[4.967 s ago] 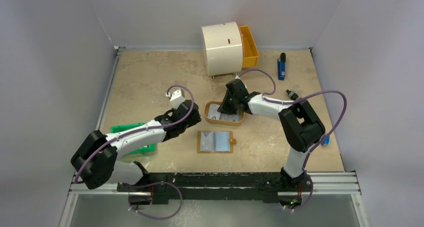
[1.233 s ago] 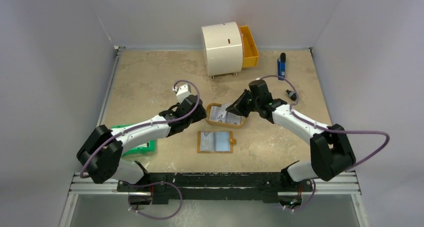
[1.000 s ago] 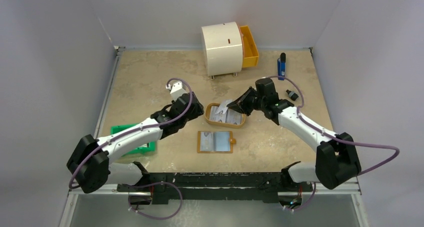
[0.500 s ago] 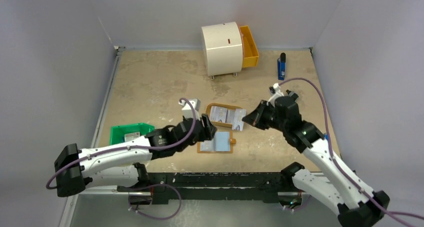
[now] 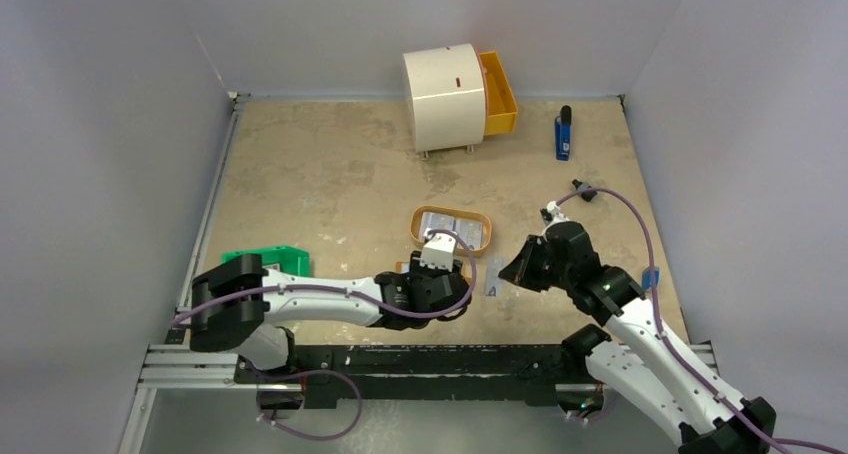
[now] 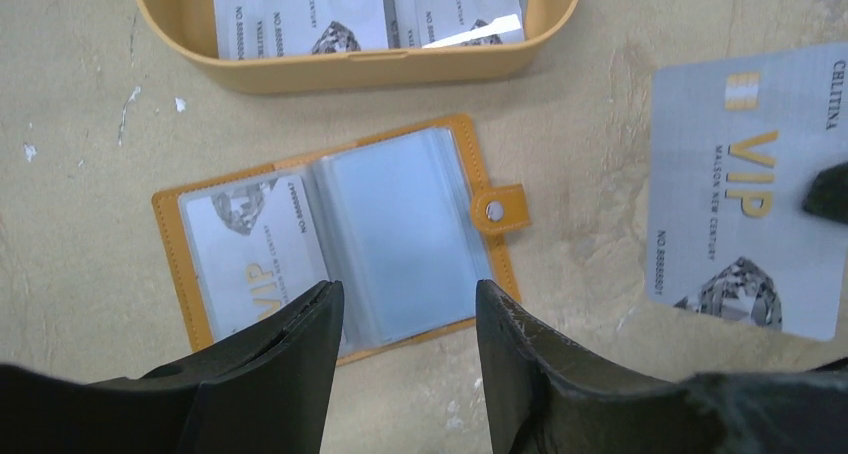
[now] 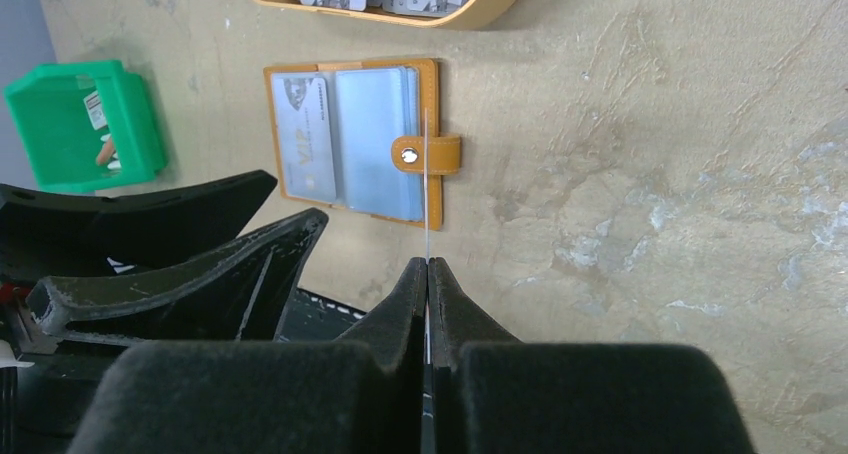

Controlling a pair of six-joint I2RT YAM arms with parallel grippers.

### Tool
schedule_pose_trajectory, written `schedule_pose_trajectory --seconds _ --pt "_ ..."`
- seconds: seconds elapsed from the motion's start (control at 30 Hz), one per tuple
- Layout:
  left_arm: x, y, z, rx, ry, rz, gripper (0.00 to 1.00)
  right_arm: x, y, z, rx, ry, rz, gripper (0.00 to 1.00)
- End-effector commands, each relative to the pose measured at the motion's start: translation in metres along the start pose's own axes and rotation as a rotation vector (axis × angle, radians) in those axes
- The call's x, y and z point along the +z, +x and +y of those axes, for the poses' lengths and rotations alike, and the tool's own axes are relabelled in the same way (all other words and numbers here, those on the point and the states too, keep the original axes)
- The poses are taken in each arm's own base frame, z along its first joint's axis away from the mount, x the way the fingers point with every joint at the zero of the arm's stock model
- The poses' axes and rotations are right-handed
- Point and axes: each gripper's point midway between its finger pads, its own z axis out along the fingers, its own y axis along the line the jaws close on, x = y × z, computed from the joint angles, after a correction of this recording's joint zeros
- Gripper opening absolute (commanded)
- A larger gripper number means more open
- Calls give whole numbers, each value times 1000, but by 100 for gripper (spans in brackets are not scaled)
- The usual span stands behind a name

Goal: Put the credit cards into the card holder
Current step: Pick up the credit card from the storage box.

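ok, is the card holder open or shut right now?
Open. The card holder lies spread flat, clear sleeves up, snap tab unfastened; one VIP card sits in a pocket.

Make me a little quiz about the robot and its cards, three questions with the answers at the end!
1. True or false: the card holder lies open.
2. The left fingers hover open over the holder. What do the right fingers pinch? A) a card B) a pen C) nothing
3. Fill in: the other loose cards lie in a yellow ____.
Key: 1 true. 2 A. 3 tray.
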Motion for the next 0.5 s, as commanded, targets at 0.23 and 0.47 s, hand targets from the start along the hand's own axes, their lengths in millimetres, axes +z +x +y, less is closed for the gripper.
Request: schedule_pose_trajectory --seconds 0.23,0.47 --pt "35 -5 -23 95 -71 -19 48 -9 -14 -2 -17 21 -74 0" --pt "51 10 -13 82 -84 39 47 -10 -13 -2 -19 22 -72 0"
